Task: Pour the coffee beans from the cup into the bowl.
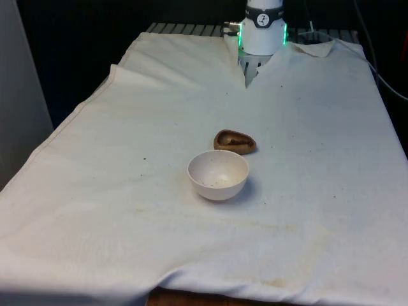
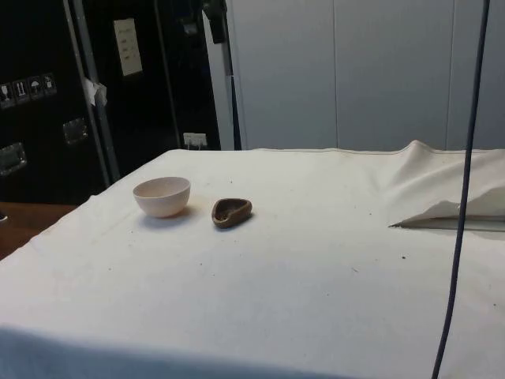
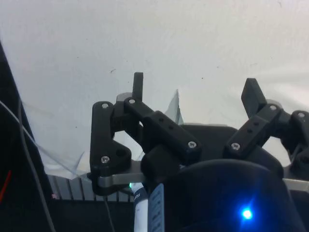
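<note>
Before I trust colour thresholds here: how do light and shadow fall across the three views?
Front view: even light, a soft shadow beside the white bowl, a dim band along the cloth's near edge. Side view: the brown cup casts little shadow. Wrist view: the open gripper is a dark silhouette against bright cloth.

front view looks down the table (image 1: 127, 210); side view low across it; both share the bowl (image 1: 218, 174).

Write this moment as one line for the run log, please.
hand: open, empty, above the cloth | brown cup: on table, beans inside, untouched | white bowl: upright, close beside the cup | pour: not yet begun
</note>
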`<control>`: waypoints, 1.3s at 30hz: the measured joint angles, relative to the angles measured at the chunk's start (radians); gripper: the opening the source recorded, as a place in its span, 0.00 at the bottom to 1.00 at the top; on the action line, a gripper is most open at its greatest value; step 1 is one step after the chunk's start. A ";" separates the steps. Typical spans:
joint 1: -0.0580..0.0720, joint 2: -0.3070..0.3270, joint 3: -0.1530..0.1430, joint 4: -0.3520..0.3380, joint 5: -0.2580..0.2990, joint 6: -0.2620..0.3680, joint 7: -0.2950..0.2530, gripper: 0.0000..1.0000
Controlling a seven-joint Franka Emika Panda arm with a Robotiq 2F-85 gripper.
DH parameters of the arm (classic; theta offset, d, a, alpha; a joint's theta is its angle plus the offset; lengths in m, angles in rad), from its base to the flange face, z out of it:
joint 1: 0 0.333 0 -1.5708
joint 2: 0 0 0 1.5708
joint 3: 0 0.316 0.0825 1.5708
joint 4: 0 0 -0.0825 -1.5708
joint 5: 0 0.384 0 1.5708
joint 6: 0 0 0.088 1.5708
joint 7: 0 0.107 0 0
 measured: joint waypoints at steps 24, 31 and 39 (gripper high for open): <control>0.000 -0.006 -0.002 -0.201 -0.038 0.192 0.013 1.00; -0.002 0.041 -0.010 -0.218 -0.041 0.264 0.016 1.00; -0.004 0.078 -0.027 -0.232 -0.042 0.313 0.011 1.00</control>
